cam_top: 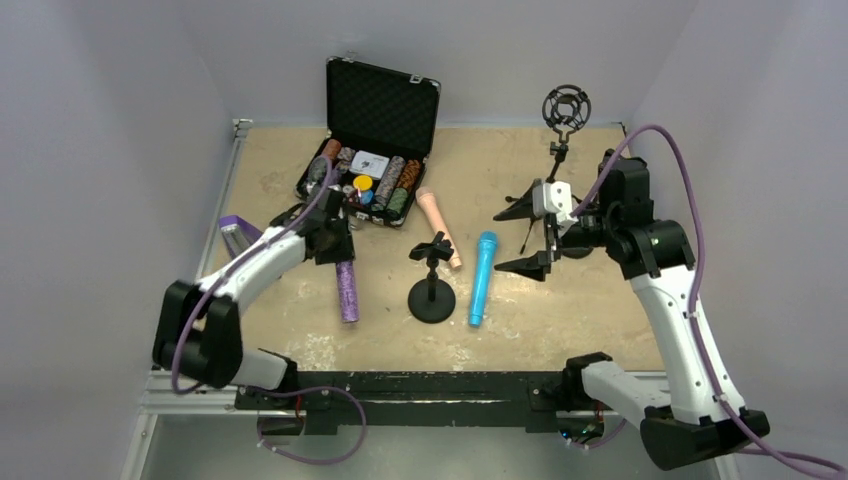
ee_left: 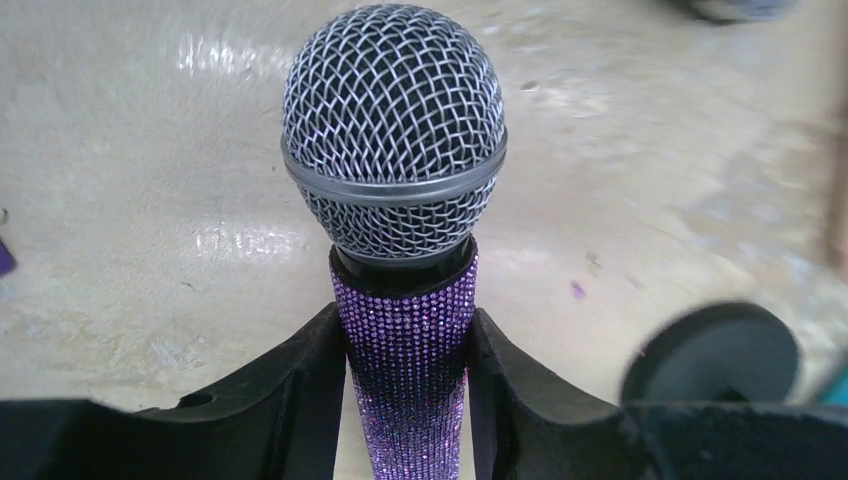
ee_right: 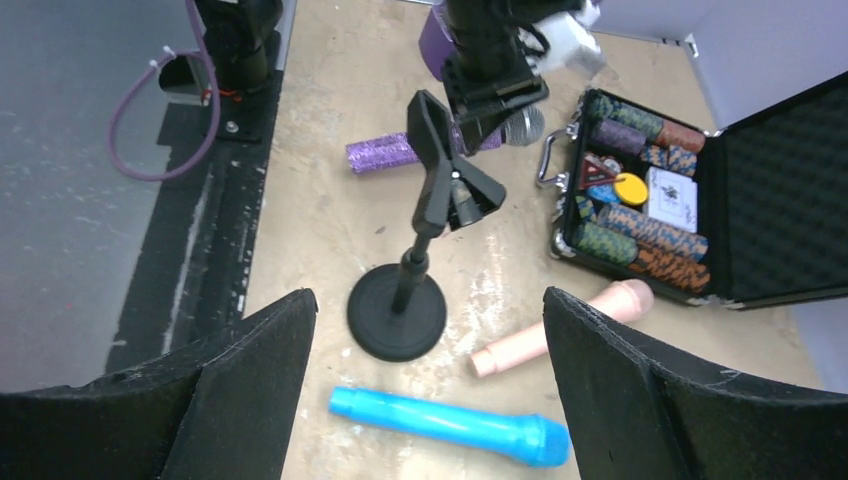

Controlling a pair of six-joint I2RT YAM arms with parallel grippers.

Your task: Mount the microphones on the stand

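**Pick-up step, first mic.** Left claw (ee_left: 407,318) clenches the purple mic (cam_top: 347,290) below its head just above the table (cam_top: 585,320), left of the stand (cam_top: 432,298); right claw (cam_top: 522,238) hangs released. Next move, likely: align the handle with the stand's clip (cam_top: 432,247).

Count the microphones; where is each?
3. The purple microphone is between the left gripper fingers, left of the stand; the pink microphone beside the case; the blue microphone right of the stand. None seem hidden.

I count three microphones: purple one (cam_top: 346,290), pink one (cam_top: 440,226), blue one (cam_top: 482,277). Two stands: centre stand (cam_top: 432,290), upper-right stand (cam_top: 566,108). One case (cam_top: 382,95).
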